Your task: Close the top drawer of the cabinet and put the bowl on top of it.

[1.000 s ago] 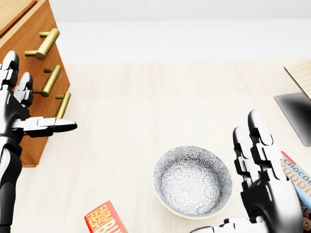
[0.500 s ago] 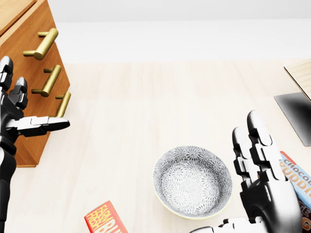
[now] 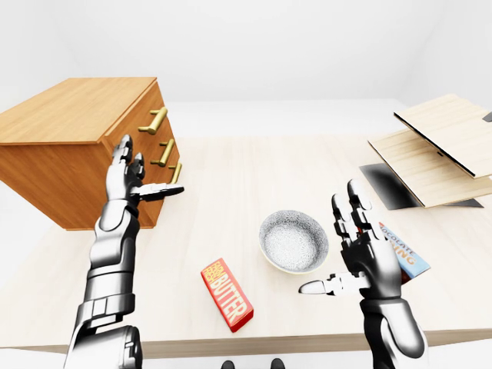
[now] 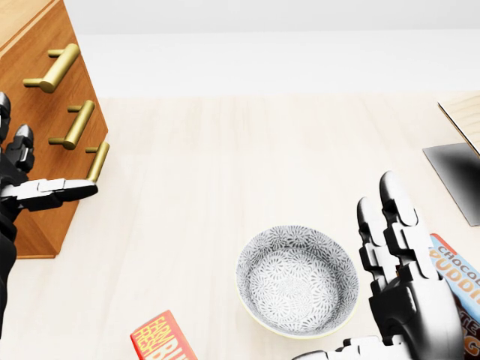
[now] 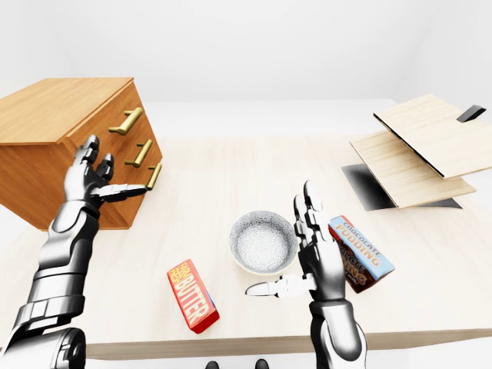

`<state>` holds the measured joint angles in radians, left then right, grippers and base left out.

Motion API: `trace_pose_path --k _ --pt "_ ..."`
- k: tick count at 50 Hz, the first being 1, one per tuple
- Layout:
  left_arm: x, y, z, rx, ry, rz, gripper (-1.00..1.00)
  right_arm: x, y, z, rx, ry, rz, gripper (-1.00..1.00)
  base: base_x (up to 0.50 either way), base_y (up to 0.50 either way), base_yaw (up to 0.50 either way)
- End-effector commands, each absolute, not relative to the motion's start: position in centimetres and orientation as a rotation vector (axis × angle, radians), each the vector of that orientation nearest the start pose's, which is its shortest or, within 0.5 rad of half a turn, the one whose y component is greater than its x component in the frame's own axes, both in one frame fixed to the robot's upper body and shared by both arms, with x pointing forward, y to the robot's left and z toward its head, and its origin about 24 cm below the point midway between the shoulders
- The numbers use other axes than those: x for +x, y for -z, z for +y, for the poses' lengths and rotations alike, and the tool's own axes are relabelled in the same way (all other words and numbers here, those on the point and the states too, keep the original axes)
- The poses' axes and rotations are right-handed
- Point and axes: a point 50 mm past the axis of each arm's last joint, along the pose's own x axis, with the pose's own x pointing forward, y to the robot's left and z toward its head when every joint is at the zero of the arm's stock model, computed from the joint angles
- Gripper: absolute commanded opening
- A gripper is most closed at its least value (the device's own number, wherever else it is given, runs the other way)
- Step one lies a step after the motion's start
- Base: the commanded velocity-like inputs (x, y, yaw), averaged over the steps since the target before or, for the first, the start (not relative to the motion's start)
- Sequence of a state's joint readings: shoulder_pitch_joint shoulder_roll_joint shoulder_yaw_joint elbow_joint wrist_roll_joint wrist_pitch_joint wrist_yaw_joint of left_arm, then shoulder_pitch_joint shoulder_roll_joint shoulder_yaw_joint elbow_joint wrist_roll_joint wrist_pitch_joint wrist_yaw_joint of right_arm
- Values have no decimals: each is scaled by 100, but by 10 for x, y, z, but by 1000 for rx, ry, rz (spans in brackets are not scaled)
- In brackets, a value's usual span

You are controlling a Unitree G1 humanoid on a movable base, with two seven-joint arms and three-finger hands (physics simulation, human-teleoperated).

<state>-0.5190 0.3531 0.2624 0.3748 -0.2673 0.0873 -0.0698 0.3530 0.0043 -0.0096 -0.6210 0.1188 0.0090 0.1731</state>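
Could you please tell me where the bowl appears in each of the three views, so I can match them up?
Left-eye view: the bowl sits right of centre, in the lower half.
Head view: it fills the bottom, right of centre.
Right-eye view: it is near the centre, in the lower half.
Shared landmark: the red butter box lies below and left of the bowl in every view.

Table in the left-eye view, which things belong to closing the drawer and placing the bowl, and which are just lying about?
For the job: cabinet, top drawer, bowl, left hand, right hand.
Lying about: butter box, pudding box, wooden boards.
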Motion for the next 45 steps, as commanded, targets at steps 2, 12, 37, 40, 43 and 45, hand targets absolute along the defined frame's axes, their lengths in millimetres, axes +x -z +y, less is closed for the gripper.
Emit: trace_pose_path --k 2,12,37,40,43,45 --pt "338 -132 264 -53 -182 -140 100 178 -113 -160 63 -88 -284 100 0 0 0" --pt "337 -137 270 -83 -195 -161 100 179 -112 -160 61 -90 -283 100 0 0 0" --pt "332 -141 278 -135 -217 -189 100 178 -112 -160 62 -90 -285 100 0 0 0" --pt "331 -139 275 -133 -206 -183 100 178 -112 -160 62 -90 -284 100 0 0 0" --pt "327 -141 270 -127 -188 -206 100 178 -112 -159 61 -90 -283 100 0 0 0" --pt "324 -144 265 -119 -169 -229 100 179 -112 -159 62 -91 -283 100 0 0 0"
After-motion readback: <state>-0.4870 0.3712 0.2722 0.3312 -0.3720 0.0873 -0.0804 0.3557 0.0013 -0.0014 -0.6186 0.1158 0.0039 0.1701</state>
